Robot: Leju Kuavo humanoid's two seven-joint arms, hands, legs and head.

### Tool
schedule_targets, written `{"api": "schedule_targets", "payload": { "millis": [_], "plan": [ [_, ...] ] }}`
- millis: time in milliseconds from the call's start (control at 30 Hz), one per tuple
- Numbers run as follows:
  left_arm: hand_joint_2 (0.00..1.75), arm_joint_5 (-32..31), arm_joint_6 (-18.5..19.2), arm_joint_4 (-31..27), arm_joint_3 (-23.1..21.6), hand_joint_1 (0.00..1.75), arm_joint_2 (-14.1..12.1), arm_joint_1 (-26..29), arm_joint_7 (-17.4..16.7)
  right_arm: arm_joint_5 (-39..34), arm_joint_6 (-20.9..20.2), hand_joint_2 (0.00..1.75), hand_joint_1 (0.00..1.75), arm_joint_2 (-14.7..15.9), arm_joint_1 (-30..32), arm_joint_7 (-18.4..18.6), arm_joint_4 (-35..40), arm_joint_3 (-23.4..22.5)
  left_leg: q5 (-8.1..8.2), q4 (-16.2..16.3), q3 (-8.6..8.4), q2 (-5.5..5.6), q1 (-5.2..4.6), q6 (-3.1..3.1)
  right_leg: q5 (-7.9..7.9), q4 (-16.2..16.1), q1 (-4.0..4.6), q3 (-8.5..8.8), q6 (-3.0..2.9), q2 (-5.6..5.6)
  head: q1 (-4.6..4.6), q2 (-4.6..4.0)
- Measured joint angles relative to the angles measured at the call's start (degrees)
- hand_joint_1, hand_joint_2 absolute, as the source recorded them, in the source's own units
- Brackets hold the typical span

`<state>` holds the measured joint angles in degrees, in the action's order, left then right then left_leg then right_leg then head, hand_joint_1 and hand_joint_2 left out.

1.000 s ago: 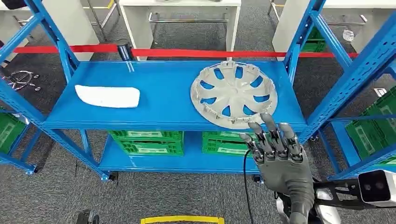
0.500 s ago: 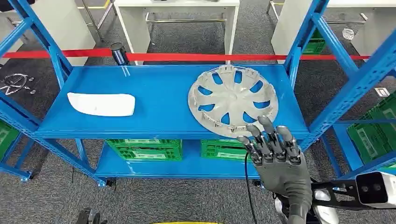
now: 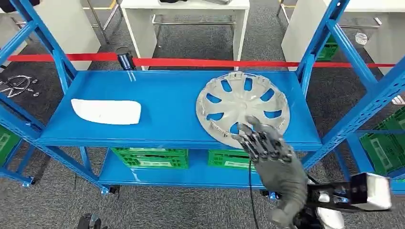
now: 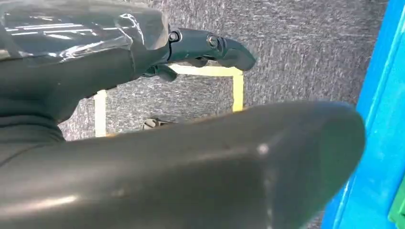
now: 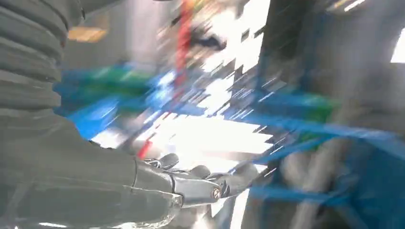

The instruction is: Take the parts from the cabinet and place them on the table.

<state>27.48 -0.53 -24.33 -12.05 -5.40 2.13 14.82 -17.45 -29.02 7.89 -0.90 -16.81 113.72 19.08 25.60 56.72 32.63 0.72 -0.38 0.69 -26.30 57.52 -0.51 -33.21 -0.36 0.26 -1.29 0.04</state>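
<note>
Grey carpet lies under a blue metal shelf rack seen from above. Nearest, the robot's right hand reaches up from below, fingers spread and holding nothing, its fingertips over the near rim of a silver wheel cover, apparently lining up to lift it. The cover lies flat on the upper shelf's right side. A white flat part lies well apart on the left. Green crates sit below; a red barrier tape runs behind. The left hand hangs by the floor; its state cannot be told.

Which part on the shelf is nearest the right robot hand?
The hubcap; the right robot hand overlaps its near edge, while the white part lies far left.
</note>
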Motion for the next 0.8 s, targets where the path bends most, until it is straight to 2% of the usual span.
{"api": "schedule_targets", "payload": {
  "millis": [67, 100, 167, 200, 233, 267, 300, 367, 400, 433, 533, 567, 600, 633, 667, 700, 733, 767, 800],
  "plan": [
    [0.0, -0.7, 0.2, 0.0, 0.98, 0.0, 0.0, 0.26, 0.0, 9.99, 4.4, 1.75, 0.0, 0.0, -0.32, 0.17, 0.0, 0.09, 0.73, 0.78, 0.46, -0.01, 0.27, -0.65, 0.18, -0.27, -0.66, 0.32, -0.53, 0.02, 0.04, 0.0],
    [0.0, -1.13, 0.4, 0.0, 1.36, 0.0, 0.04, 0.32, 0.0, 13.16, 5.59, 1.75, 0.0, 0.04, -0.41, 0.26, 0.0, 0.13, 2.29, 3.1, 1.39, -0.12, 0.31, -1.02, 0.0, -0.27, -0.72, 0.5, -0.85, -0.01, -0.22, 0.0],
    [0.0, -2.47, 0.64, -0.02, 2.21, 0.0, 0.11, 0.4, -0.18, 20.64, 8.59, 1.75, 0.0, 0.28, -0.69, 0.72, 0.0, 0.74, 6.56, 12.25, 5.82, -0.25, 0.75, -1.65, -0.1, -0.24, -0.69, 0.53, -0.98, -0.04, -0.35, 0.0],
    [0.0, -3.16, 0.74, -0.06, 2.67, 0.0, 0.24, 0.56, -0.46, 24.02, 9.99, 1.75, 0.0, 0.61, -0.8, 0.72, 0.0, 1.17, 8.06, 16.56, 8.05, -0.35, 0.91, -1.82, -0.12, -0.24, -0.67, 0.54, -1.0, -0.04, -0.35, 0.0],
    [0.0, -4.04, 0.92, -0.15, 3.13, 0.0, 0.39, 0.75, -0.81, 28.75, 11.85, 1.75, 0.0, 1.05, -0.97, 0.7, 0.0, 1.74, 8.26, 19.03, 9.51, -0.36, 1.02, -1.92, -0.16, -0.23, -0.65, 0.56, -1.03, -0.03, -0.35, 0.0],
    [0.0, -4.64, 0.96, -0.28, 3.55, 0.0, 0.52, 0.88, -1.09, 32.24, 13.24, 1.75, 0.0, 1.47, -1.18, 0.63, -0.07, 2.3, 7.03, 18.13, 9.34, -0.38, 1.05, -1.87, -0.18, -0.23, -0.66, 0.64, -1.02, 0.01, -0.35, 0.0],
    [0.0, -5.31, 0.96, -0.44, 3.89, 0.0, 0.61, 0.88, -1.33, 35.74, 14.89, 1.75, 0.0, 2.05, -1.45, 0.26, -0.17, 2.86, 4.87, 14.86, 7.98, -0.38, 1.06, -1.77, -0.19, -0.23, -0.67, 0.72, -1.0, 0.05, -0.35, 0.0],
    [0.0, -6.63, 1.01, -0.79, 4.57, 0.0, 0.72, 0.86, -1.66, 42.25, 18.14, 1.75, 0.0, 3.33, -2.71, -0.42, -0.5, 4.44, -0.2, 4.24, 2.82, -0.39, 1.02, -1.29, -0.3, -0.25, -0.67, 0.95, -0.83, 0.24, -0.35, 0.0],
    [0.0, -7.19, 1.05, -0.94, 5.01, 0.0, 0.77, 0.78, -1.77, 44.32, 19.41, 1.75, 0.0, 4.1, -3.36, -0.57, -0.68, 5.35, -0.39, 0.85, 1.19, -0.39, 0.92, -1.01, -0.32, -0.27, -0.56, 0.95, -0.75, 0.27, -0.33, 0.0],
    [0.0, -7.81, 1.07, -1.01, 5.4, 0.0, 0.92, 0.7, -1.9, 47.32, 21.44, 1.75, 0.0, 4.79, -3.99, -0.63, -0.96, 6.1, -0.12, 0.46, 1.0, -0.39, 0.61, -0.86, -0.43, -0.16, -0.1, 0.75, -0.47, 0.33, -0.31, 0.0],
    [0.0, -9.31, 1.44, -1.4, 6.38, 0.0, 1.29, 0.85, -2.03, 57.78, 26.78, 1.75, 0.0, 7.08, -5.63, -0.07, -1.94, 8.95, -0.21, 0.41, 1.12, -0.36, 0.22, -0.03, -0.29, -0.55, -0.44, 0.84, 0.61, 0.32, -0.33, 0.0],
    [0.0, -9.73, 1.64, -1.7, 6.71, 0.0, 1.46, 0.89, -2.08, 60.73, 28.27, 1.75, 0.0, 7.86, -6.18, 0.24, -2.18, 9.68, -0.76, -0.48, 0.29, -0.39, 0.86, 0.61, -0.64, -0.08, -0.44, 0.46, 0.84, 0.22, -0.29, 0.0],
    [0.0, -10.1, 1.68, -1.9, 6.98, 0.0, 1.68, 0.88, -2.12, 62.97, 29.49, 1.75, 0.0, 8.59, -6.62, 0.35, -2.56, 10.36, -0.89, -0.79, 0.1, -0.39, 0.68, 0.83, -1.35, 1.27, -0.4, -0.14, 0.84, 0.14, -0.15, 0.0],
    [0.0, -10.47, 1.82, -2.03, 7.28, 0.0, 1.9, 0.86, -2.19, 65.06, 30.66, 1.75, 0.0, 9.23, -7.23, 0.48, -3.02, 11.24, -0.96, -0.76, 0.09, -0.4, 0.63, 1.23, -3.36, 5.37, -0.44, -2.14, 0.45, 0.14, -0.13, 0.0],
    [0.0, -10.91, 1.97, -2.03, 7.65, 0.0, 2.06, 0.88, -2.32, 66.7, 31.36, 1.75, 0.0, 9.73, -7.47, 0.7, -3.5, 11.98, -0.94, -0.76, 0.11, -0.4, 0.55, 1.27, -5.21, 10.15, -0.45, -4.47, 0.21, 0.14, -0.11, 0.0],
    [0.0, -11.26, 2.17, -2.03, 8.0, 0.0, 2.25, 0.91, -2.4, 68.17, 31.82, 1.75, 0.0, 10.3, -7.51, 0.83, -4.09, 12.7, -0.89, -0.75, 0.13, -0.39, 0.46, 1.35, -6.69, 14.78, -0.45, -6.82, 0.16, 0.14, -0.13, 0.0],
    [0.0, -11.73, 2.25, -2.03, 8.31, 0.0, 2.4, 0.92, -2.4, 69.32, 32.01, 1.75, 0.0, 10.97, -7.64, 0.85, -4.75, 13.4, -0.87, -0.72, 0.14, -0.35, 0.4, 1.38, -7.24, 17.96, -0.46, -8.51, 0.41, 0.14, -0.11, 0.0],
    [0.0, -12.06, 2.36, -2.03, 8.57, 0.0, 2.54, 0.93, -2.43, 70.19, 32.06, 1.75, 0.0, 11.58, -8.07, 0.85, -5.61, 14.29, -0.86, -0.7, 0.1, -0.31, 0.38, 1.38, -6.82, 17.98, -0.5, -8.78, 0.75, 0.13, -0.11, 0.0],
    [0.0, -12.63, 2.64, -2.05, 8.83, 0.0, 2.67, 0.93, -2.45, 70.67, 32.06, 1.75, 0.0, 12.39, -8.79, 0.85, -6.49, 15.16, -0.85, -0.66, 0.08, -0.29, 0.39, 1.36, -5.42, 15.2, -0.53, -7.6, 1.33, 0.13, -0.11, 0.0]
  ]
}}
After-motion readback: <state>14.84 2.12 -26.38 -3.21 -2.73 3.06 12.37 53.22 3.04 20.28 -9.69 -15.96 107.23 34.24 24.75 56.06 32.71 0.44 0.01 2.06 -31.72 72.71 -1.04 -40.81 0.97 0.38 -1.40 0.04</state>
